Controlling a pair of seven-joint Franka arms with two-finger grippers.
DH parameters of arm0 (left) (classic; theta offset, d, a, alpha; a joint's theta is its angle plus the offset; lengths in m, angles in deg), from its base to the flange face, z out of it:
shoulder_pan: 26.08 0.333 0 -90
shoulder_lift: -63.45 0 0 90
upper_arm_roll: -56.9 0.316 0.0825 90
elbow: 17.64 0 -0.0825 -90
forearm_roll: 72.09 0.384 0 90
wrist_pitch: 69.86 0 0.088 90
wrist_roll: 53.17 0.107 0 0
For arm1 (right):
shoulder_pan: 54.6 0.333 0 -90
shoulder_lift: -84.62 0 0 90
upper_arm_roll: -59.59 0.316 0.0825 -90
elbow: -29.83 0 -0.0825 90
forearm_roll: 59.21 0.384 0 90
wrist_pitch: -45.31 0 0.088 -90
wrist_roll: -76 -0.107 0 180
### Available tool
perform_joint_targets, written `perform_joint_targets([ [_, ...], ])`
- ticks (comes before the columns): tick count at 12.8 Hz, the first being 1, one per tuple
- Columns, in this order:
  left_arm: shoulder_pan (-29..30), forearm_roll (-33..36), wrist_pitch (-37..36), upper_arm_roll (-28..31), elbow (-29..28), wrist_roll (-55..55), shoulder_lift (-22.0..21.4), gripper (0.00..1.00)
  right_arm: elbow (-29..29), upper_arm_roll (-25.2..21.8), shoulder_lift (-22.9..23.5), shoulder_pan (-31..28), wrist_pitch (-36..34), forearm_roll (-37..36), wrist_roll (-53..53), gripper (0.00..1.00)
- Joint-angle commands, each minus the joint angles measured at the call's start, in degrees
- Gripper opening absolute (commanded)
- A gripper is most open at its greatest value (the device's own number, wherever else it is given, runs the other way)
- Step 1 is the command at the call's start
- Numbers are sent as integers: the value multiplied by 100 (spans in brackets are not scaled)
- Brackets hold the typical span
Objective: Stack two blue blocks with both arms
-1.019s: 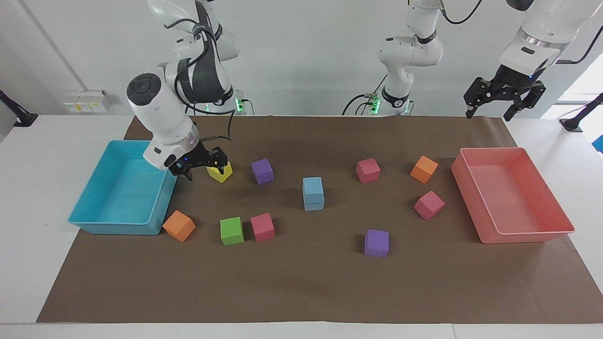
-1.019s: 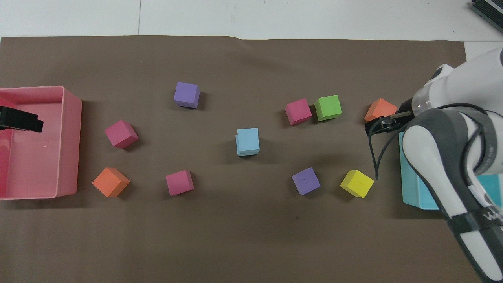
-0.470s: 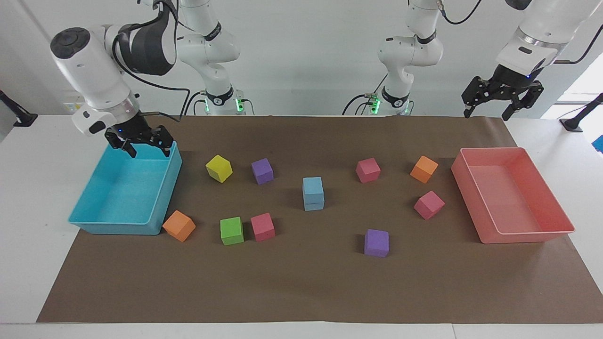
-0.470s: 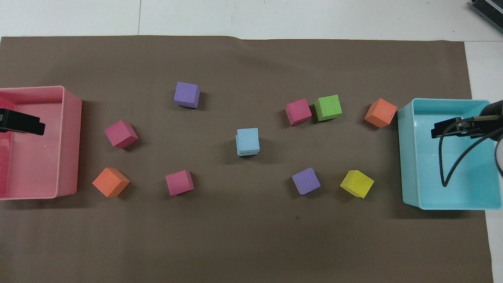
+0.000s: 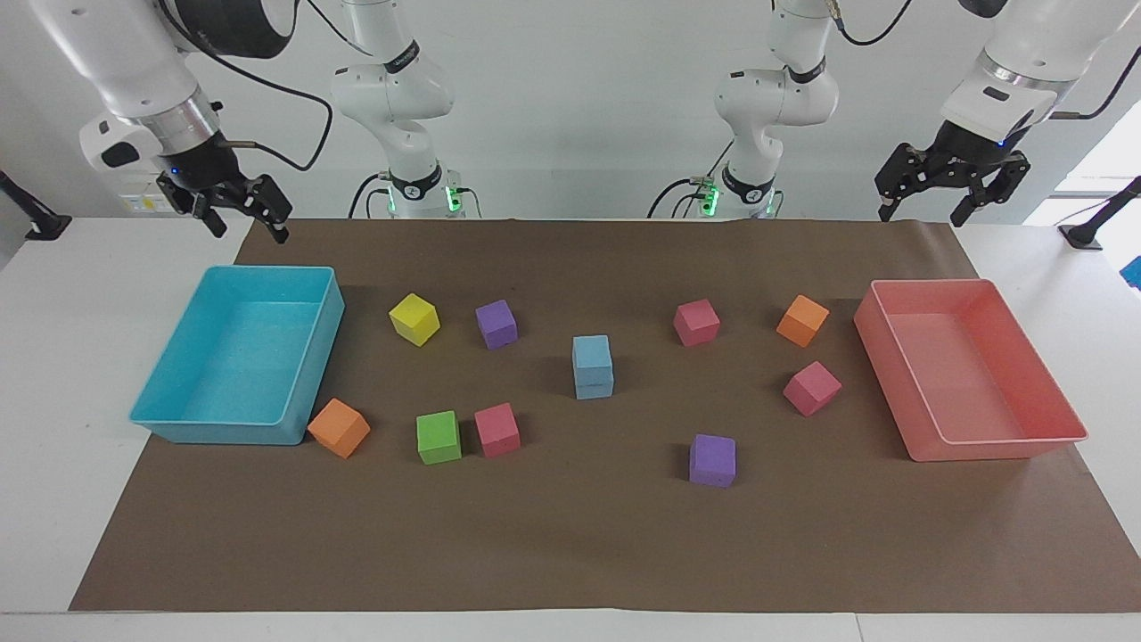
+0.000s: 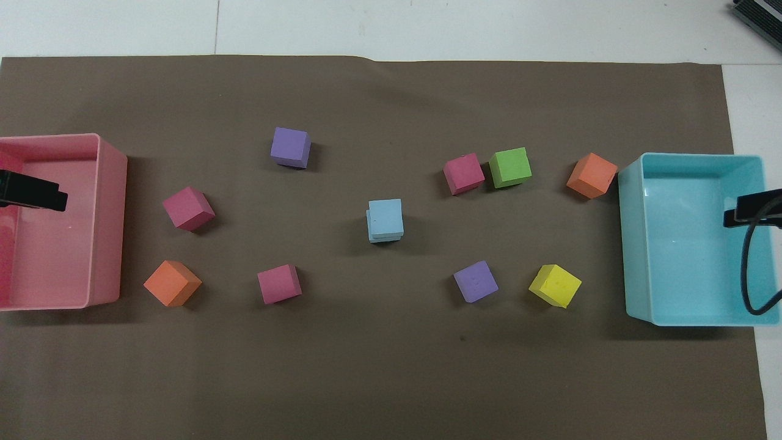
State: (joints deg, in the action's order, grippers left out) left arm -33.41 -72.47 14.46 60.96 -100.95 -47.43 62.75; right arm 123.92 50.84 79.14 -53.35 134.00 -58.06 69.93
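sitting one on the other in the middle of the brown mat (image 5: 570, 553), the two blue blocks (image 5: 592, 366) make a short tower, the upper cube set a touch askew on the lower, as you can see from overhead (image 6: 385, 220). nothing touches the stack.

look to the right gripper (image 5: 239, 212): it hangs in the air at the right arm's end, above the turquoise tray (image 5: 307, 374). its fingers stand wide apart and hold nothing. from overhead only its black tip (image 6: 752, 209) and a loop of cable show above the tray.

the left gripper (image 5: 952, 192) hangs high at the left arm's end, above the pink tray (image 5: 998, 446). its fingers are spread wide too, with nothing between them.

around the stack you have loose cubes, all apart from it: a yellow cube (image 5: 414, 318) and a purple cube (image 5: 496, 324) toward the right arm's end, a green cube (image 5: 439, 437) just beside a pink cube (image 5: 497, 430), an orange cube (image 5: 339, 428) just beside the turquoise tray's corner, and a second purple cube (image 5: 712, 460) farther from the robots than the stack.
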Motion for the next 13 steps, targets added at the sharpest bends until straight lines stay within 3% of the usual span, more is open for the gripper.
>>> perform_joint_targets([
  [1,91,-15,-126,-46,8,24,-61,100,-163,49,29,7,-125,0,-194,100],
  [4,91,-15,-135,-46,-9,7,-61,100,-84,58,-41,43,-159,-395,446,100],
  [8,91,-15,-135,-55,-71,15,-105,100,-294,154,-24,52,-510,-309,440,100],
  [13,100,-15,-144,-28,-62,7,-105,100,-392,427,-5,43,-467,-185,474,100],
])
